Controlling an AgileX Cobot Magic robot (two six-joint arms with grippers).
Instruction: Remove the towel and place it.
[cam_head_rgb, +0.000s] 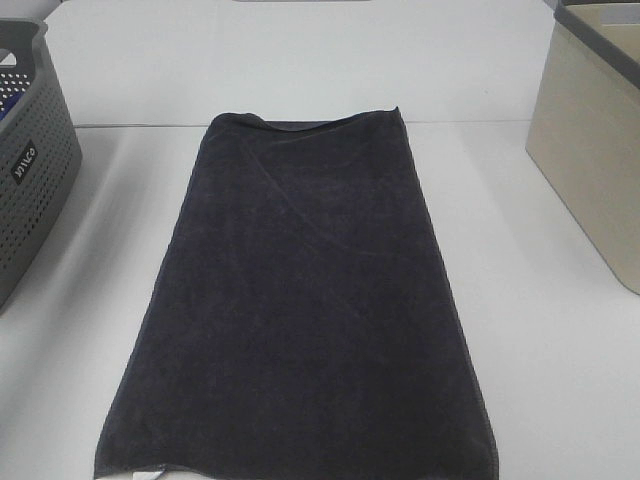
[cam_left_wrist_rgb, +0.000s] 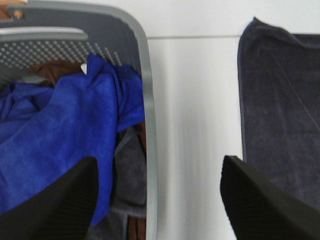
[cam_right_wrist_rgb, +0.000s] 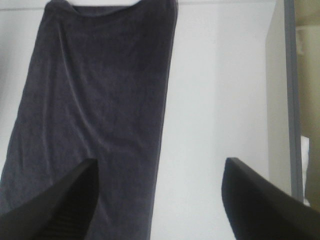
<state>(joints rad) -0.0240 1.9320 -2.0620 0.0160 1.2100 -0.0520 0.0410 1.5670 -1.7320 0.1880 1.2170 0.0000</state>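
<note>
The towel (cam_head_rgb: 300, 300) lies spread flat on the white table, a long dark charcoal rectangle running from the far seam to the near edge, with a small white tag at its near end. Neither gripper shows in the exterior high view. My left gripper (cam_left_wrist_rgb: 157, 200) hangs open above the grey basket's rim, and the towel's edge (cam_left_wrist_rgb: 280, 110) lies off to one side of it. Above the table, my right gripper (cam_right_wrist_rgb: 160, 200) is open too, one finger over the towel (cam_right_wrist_rgb: 95, 110), nothing between the fingers.
A grey perforated basket (cam_head_rgb: 30, 180) stands at the table's left, holding a blue cloth (cam_left_wrist_rgb: 60, 130) and brown and grey cloths. A beige bin (cam_head_rgb: 590, 150) stands at the right. White table (cam_head_rgb: 540, 330) shows on both sides of the towel.
</note>
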